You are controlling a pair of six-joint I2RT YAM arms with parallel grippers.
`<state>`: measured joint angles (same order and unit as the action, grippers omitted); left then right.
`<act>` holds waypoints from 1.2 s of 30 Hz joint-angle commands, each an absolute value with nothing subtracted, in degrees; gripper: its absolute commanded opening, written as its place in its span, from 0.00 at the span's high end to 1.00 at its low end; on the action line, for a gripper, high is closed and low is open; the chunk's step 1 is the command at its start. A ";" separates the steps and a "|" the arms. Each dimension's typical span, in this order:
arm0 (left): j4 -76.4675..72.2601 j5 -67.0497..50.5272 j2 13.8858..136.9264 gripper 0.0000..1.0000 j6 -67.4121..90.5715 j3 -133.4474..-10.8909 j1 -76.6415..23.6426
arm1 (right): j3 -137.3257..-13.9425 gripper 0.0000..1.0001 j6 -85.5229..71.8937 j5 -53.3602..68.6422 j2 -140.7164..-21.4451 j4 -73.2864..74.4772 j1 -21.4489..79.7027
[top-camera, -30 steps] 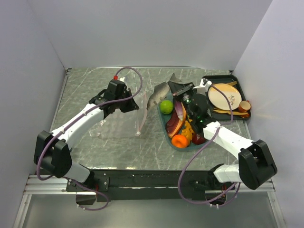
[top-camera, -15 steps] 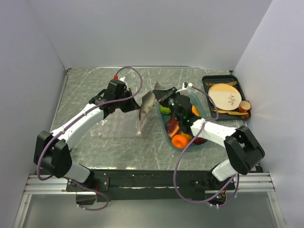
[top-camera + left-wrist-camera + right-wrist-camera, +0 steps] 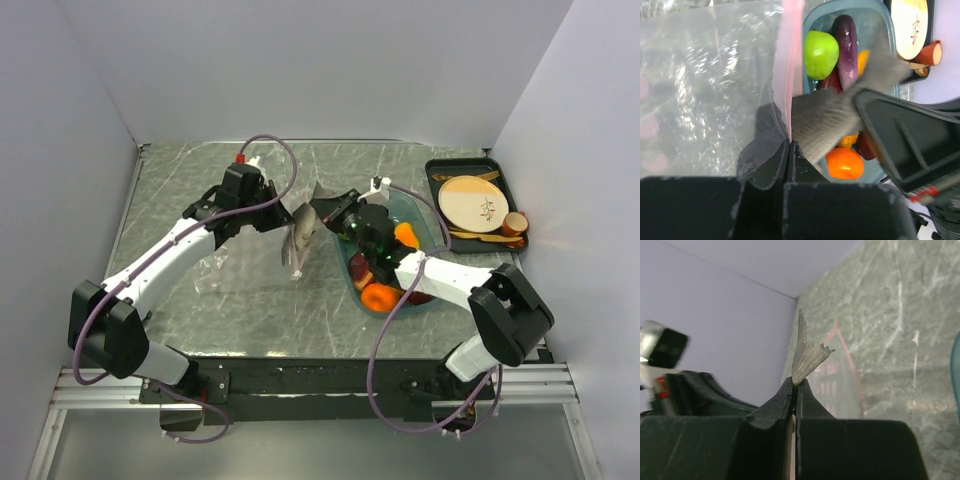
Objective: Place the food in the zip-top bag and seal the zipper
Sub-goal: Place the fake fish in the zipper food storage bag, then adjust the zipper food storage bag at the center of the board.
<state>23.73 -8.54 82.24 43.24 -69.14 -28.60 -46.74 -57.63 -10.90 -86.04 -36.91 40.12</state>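
Observation:
My left gripper (image 3: pixel 281 218) is shut on the pale pink zipper (image 3: pixel 789 100) of the clear zip-top bag (image 3: pixel 710 85), holding its mouth edge up off the table. In the top view my right gripper (image 3: pixel 323 207) is shut on the tail of a grey toy fish (image 3: pixel 303 237), which hangs right beside the bag's mouth. The right wrist view shows the ribbed tail fin (image 3: pixel 807 355) sticking out of the shut jaws (image 3: pixel 795 383). The rest of the food lies in the teal tray (image 3: pixel 810 22): green lime (image 3: pixel 821 54), purple piece (image 3: pixel 846 37), orange (image 3: pixel 844 164).
A black tray (image 3: pixel 505 185) with a beige plate (image 3: pixel 472 200) and a cup (image 3: pixel 514 222) stands at the back right. White walls close in the table on the left, back and right. The teal tray (image 3: pixel 438 240) sits under my right forearm.
My right gripper has carried the fish leftwards from above the teal tray to the bag's mouth. The left gripper keeps its hold on the bag's edge and has shifted slightly.

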 commanded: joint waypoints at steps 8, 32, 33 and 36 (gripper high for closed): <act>23.91 -4.48 79.81 0.99 42.54 -73.48 -28.83 | -61.25 0.80 -51.78 2.08 -92.55 -20.83 39.82; 24.79 -3.43 77.79 0.99 41.92 -72.25 -27.86 | -58.19 0.43 -41.92 21.33 -90.68 -7.11 29.00; 24.18 -3.43 77.52 0.99 41.92 -71.99 -27.86 | -57.75 0.43 -43.32 22.84 -91.66 -9.90 29.00; 24.34 -3.52 77.87 0.99 42.10 -71.72 -27.86 | -55.64 0.44 -45.60 26.98 -93.95 -15.89 29.44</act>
